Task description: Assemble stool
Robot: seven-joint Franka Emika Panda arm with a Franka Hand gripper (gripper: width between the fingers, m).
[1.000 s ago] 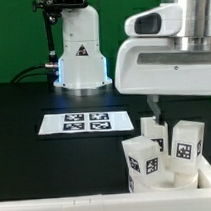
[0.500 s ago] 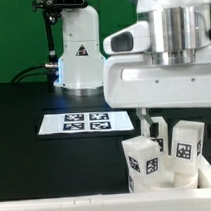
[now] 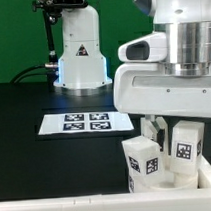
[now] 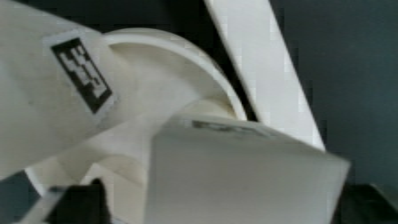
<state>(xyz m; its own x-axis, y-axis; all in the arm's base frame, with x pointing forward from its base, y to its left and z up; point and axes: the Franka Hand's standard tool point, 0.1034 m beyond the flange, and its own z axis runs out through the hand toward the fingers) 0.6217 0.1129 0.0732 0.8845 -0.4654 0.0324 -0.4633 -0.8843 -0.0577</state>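
Since half a second ago your arm's white housing has slid toward the exterior view's right; it now fills the upper right of that view, straight above the stool parts.

Stool parts: cluster at the exterior view's lower right, on the black desk [image 3: 26, 148], against the white wall [image 3: 210, 180] along the near right edge. You can see three tagged legs: one leg [image 3: 144, 162] in front, a second leg [image 3: 186, 143] behind it toward the exterior view's right, a third farther back. Seat [image 3: 182, 173] shows only as a white curved piece low between them.

Tool [image 3: 161, 125]: its fingers [image 3: 149, 126] come down out of the housing just above and behind the legs. They are apart, but you cannot tell whether they are touching anything; housing and legs hide the tips.

Wrist view: seat rim [image 4: 178, 70] curves close under the camera, a tagged leg face [image 4: 80, 68] beside it, another white block [image 4: 231, 175] nearer. Blurred; contact unclear.

Marker board [image 3: 86, 122] lies flat mid-desk, well apart from the parts, toward the exterior view's left.
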